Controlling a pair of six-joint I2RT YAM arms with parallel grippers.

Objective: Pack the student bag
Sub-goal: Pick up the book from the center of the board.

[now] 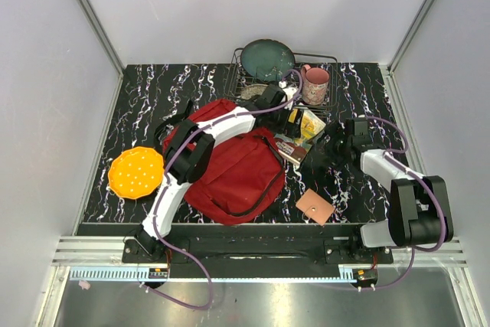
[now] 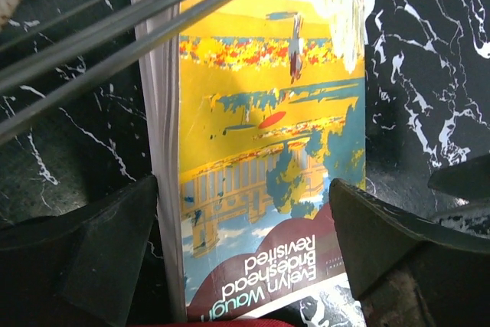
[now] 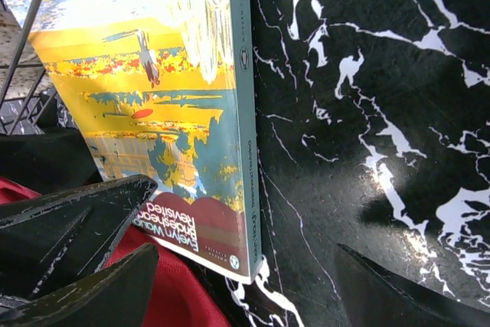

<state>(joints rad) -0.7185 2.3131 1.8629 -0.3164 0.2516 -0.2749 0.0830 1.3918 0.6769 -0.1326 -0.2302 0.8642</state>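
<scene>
Black tabletop veined with white point(image 1: 138, 101) floors a pale-walled booth, with both arms bolted at its near edge. Nearest of the loose things is a small tan square point(image 1: 315, 206), lying flat on the marble short of the right claw point(image 1: 334, 148), back toward the bases. The student bag point(image 1: 245, 170) slumps to the left of both claws and a little nearer than them. It is a broad red heap with black straps, lying partly under the left arm. Well past the bag, far to the left of the left claw point(image 1: 295, 119), sits an orange disc point(image 1: 136, 172) dotted with pale spots.

The left claw hovers over a paperback book point(image 2: 268, 112) with its jaws spread wide, gripping nothing. One finger stands at each long edge of the yellow-and-blue cover (the title reads Brideshead Revisited, by Evelyn Waugh), and I cannot tell whether either touches it. The right claw is just as wide apart and empty. The book lies on its left side and bare marble on its right, with red bag cloth at the book's near corner.

Beyond the left claw stands a wire rack point(image 1: 334, 57), whose rods cross over the book's far end in the left wrist view. A dark green plate point(image 1: 267, 59) rests on the rack, and a pink mug point(image 1: 315, 84) stands to the plate's right, straight beyond the book.
</scene>
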